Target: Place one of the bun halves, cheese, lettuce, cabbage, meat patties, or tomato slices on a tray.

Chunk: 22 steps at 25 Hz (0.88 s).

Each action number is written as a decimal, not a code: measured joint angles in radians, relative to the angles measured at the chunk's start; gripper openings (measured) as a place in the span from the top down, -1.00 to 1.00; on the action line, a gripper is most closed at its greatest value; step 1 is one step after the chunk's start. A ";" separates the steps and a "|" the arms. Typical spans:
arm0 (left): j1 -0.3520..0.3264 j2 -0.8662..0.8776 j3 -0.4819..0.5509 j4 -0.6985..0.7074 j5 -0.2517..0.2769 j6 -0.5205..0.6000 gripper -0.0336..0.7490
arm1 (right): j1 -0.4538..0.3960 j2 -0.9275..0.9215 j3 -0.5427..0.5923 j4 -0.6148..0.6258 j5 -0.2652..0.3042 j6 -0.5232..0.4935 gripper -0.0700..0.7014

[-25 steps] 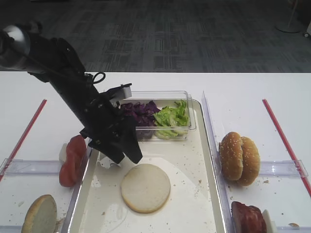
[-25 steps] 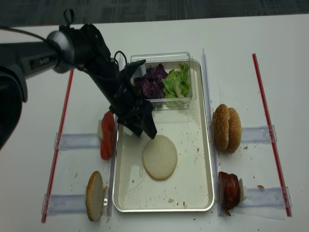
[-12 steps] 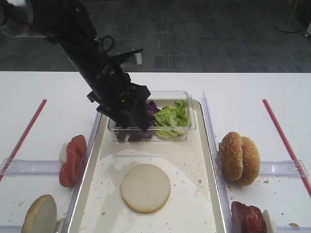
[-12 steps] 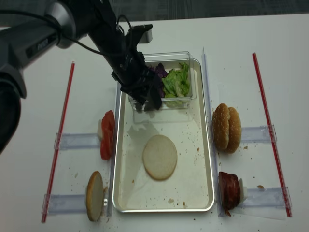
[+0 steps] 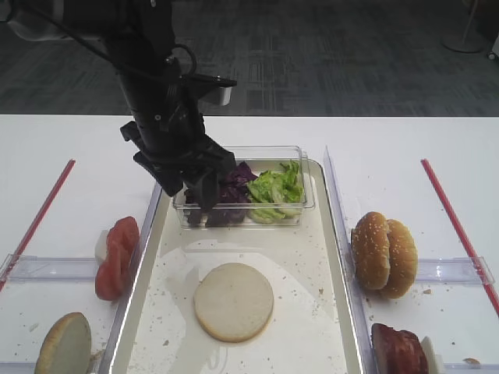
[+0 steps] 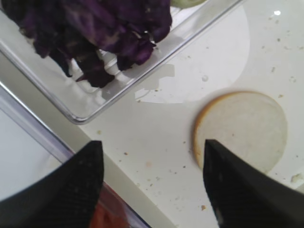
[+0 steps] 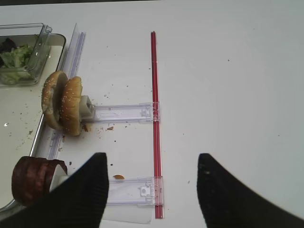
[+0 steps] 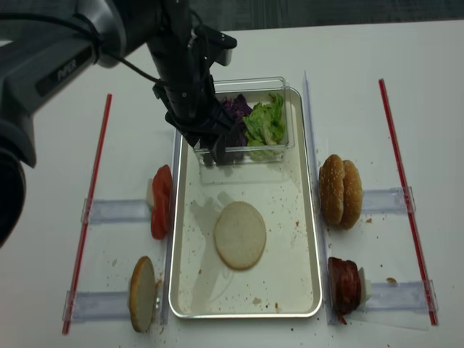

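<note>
- Take the tray (image 5: 334, 257) as your landmark. One plain bun half (image 5: 233, 301) already lies flat on its floor, near the middle towards the near end; a second one (image 5: 64, 344) stands on edge outside its left rim.
- Your left gripper (image 5: 197, 185) hangs over the tray's far-left corner, above the purple end of the clear box (image 5: 300, 175). Its jaws stand apart and hold nothing.
- The cabbage (image 5: 231, 183) sits in the box beside the lettuce (image 5: 274, 187), directly beneath those jaws, so I judge the cabbage is the step in hand.
- Next, lower straight into the heap, close on a tuft, and keep clear of the box wall.
- Your right gripper (image 7: 151, 190) waits open and empty, well right of the tray, near the meat patties (image 7: 33, 178).
</note>
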 joint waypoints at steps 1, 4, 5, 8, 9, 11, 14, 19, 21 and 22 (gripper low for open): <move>-0.005 0.000 0.000 0.015 0.000 -0.010 -0.16 | 0.000 0.000 0.000 0.000 0.000 0.000 -0.34; -0.006 0.000 0.000 0.059 0.000 -0.027 -0.16 | 0.000 0.000 0.000 0.000 0.000 0.000 -0.34; -0.006 0.000 0.000 0.067 0.000 -0.031 -0.16 | 0.000 0.000 0.000 0.000 0.000 0.000 -0.34; -0.006 0.000 0.000 0.081 0.000 -0.053 -0.16 | 0.000 0.000 0.000 0.000 0.000 0.000 -0.34; -0.006 0.000 0.000 0.082 0.000 -0.056 -0.16 | 0.000 0.000 0.000 0.000 0.000 0.000 -0.34; -0.006 0.000 0.000 0.095 0.002 -0.058 -0.16 | 0.000 0.000 0.000 0.000 0.000 0.000 -0.34; -0.006 0.000 0.000 0.132 0.002 -0.060 -0.16 | 0.000 0.000 0.000 0.000 0.000 0.000 -0.34; 0.014 0.000 0.000 0.187 0.002 -0.060 -0.16 | 0.000 0.000 0.000 0.000 0.000 0.000 -0.34; 0.043 0.000 0.000 0.189 0.002 -0.060 -0.16 | 0.000 0.000 0.000 -0.001 0.000 0.000 -0.34; 0.063 0.000 0.000 0.191 0.002 -0.060 -0.16 | 0.000 0.000 0.000 -0.001 0.000 0.000 -0.34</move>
